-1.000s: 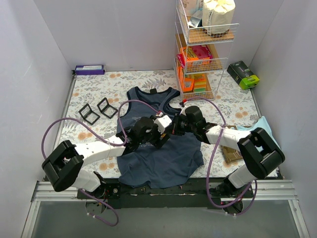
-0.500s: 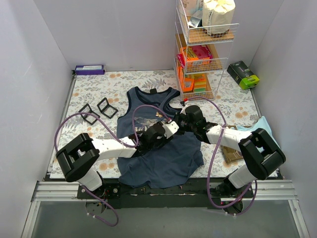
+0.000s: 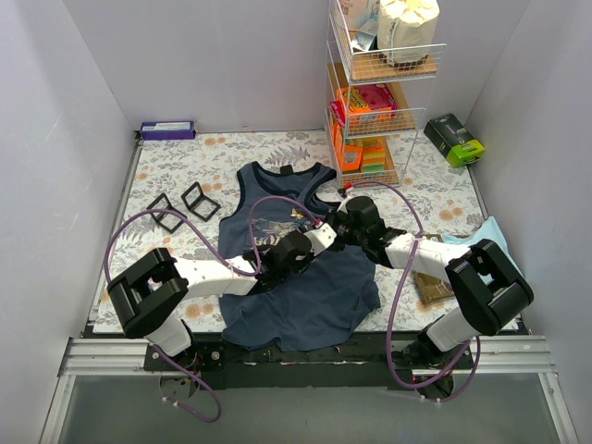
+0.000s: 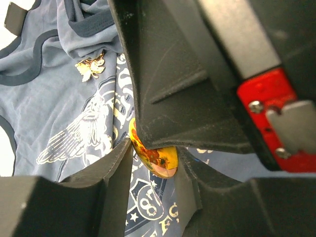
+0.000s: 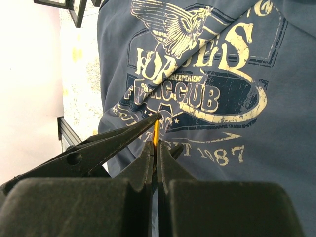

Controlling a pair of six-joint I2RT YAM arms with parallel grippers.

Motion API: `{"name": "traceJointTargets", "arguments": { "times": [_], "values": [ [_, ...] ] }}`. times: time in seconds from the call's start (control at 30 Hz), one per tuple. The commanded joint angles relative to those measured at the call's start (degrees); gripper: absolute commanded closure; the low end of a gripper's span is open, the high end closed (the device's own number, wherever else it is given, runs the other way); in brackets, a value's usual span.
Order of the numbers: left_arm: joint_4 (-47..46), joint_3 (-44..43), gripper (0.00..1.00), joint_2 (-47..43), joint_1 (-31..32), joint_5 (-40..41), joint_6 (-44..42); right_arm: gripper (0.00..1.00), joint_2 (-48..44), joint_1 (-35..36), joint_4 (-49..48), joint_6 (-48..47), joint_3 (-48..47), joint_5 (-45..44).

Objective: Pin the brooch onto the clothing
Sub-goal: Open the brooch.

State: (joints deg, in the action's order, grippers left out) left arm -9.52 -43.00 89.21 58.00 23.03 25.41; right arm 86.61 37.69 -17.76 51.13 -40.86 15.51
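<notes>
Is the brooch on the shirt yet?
Not yet. Done: the shirt is spread out, print up, and a small gold trinket already sits near its neck. In hand: the right claw pinches the yellow brooch over the print, with the left claw around it. Left: pinning it to the cloth.

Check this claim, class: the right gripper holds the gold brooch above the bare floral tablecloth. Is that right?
Not quite. The right gripper holds the gold brooch above the navy tank top, over its chest print, not above bare tablecloth. The right wrist view shows it.
</notes>
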Motion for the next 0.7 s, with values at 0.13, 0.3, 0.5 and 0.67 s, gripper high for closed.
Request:
{"name": "traceJointTargets", "arguments": {
  "times": [0.13, 0.3, 0.5, 0.67],
  "values": [
    [-2.1, -0.9, 0.83, -2.3, 0.9, -1.1, 0.3, 0.99, -1.4, 0.5, -1.1, 0.5, -1.2, -1.4],
    [-1.2, -1.5, 1.00, -1.3, 1.0, -2.6, 0.9, 0.99, -1.4, 0.5, -1.7, 1.0, -0.9, -1.6],
    [1.6, -2.9, 1.00, -1.6, 1.0, -5.5, 3.3, 0.80, -3.1, 0.4, -2.2, 1.4, 0.3, -2.9],
    [2.7, -2.2, 1.00, -1.8, 0.8, -7.9, 4.5, 0.58, -4.1, -0.3, -2.3, 2.0, 1.3, -3.9]
  ]
}}
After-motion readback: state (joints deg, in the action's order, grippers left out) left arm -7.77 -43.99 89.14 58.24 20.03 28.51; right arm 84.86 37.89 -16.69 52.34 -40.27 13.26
